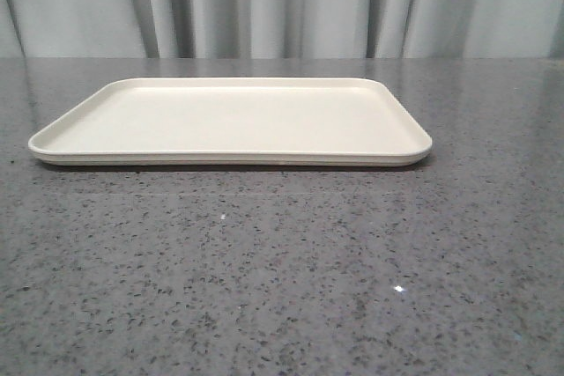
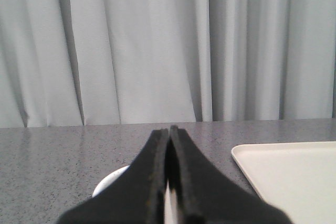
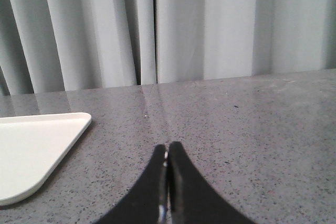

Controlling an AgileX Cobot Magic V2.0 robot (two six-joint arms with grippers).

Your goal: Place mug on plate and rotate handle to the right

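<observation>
Only a sliver of the mug (image 2: 113,179) shows: a curved white edge in the left wrist view, just beside and partly behind the black fingers of the left gripper (image 2: 169,129), with another thin white strip showing low in the narrow slit between them. Its smiley print and handle are hidden, so which way the handle points cannot be told. The mug does not appear in the front view at all, and neither arm does. The plate (image 1: 53,143) lies flat and bare on the speckled grey table (image 1: 282,288); in the left wrist view one corner of it (image 2: 247,158) sits off to the side of the fingers, cut off by the frame. The left gripper is clenched, holding nothing visible. The right gripper (image 3: 167,148) is likewise clenched on nothing, hovering over bare table, with a corner of the plate (image 3: 79,124) off to its side. Pale curtains (image 1: 282,6) hang behind.
</observation>
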